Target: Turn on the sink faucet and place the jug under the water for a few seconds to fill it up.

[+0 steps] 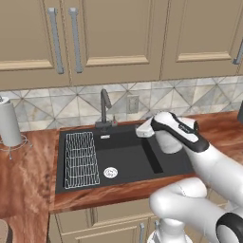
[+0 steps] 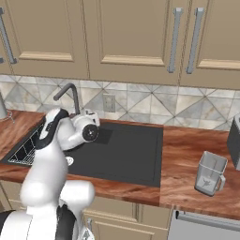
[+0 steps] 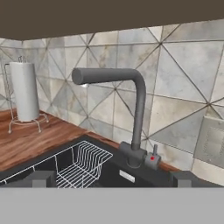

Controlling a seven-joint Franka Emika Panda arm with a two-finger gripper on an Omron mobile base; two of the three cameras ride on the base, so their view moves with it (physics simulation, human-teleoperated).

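The dark grey sink faucet [image 1: 104,107] [image 2: 70,93] [image 3: 139,114] stands at the back rim of the black sink [image 1: 130,159] [image 2: 126,152], its spout angled over the basin. Its small side lever [image 3: 153,156] rises at the base, marked with a red dot. No water runs from the spout. My gripper [image 3: 114,179] hovers over the sink just in front of the faucet base, open, with nothing between its fingertips [image 3: 41,178]. The clear glass jug [image 2: 211,173] stands upright on the wooden counter to the right of the sink, well away from the hand.
A wire rack [image 1: 81,159] [image 3: 83,166] lies in the left part of the basin beside the round drain [image 1: 110,172]. A paper-towel roll [image 1: 9,123] [image 3: 24,94] stands on the counter at left. An outlet [image 1: 132,104] sits on the tiled wall; cabinets hang above.
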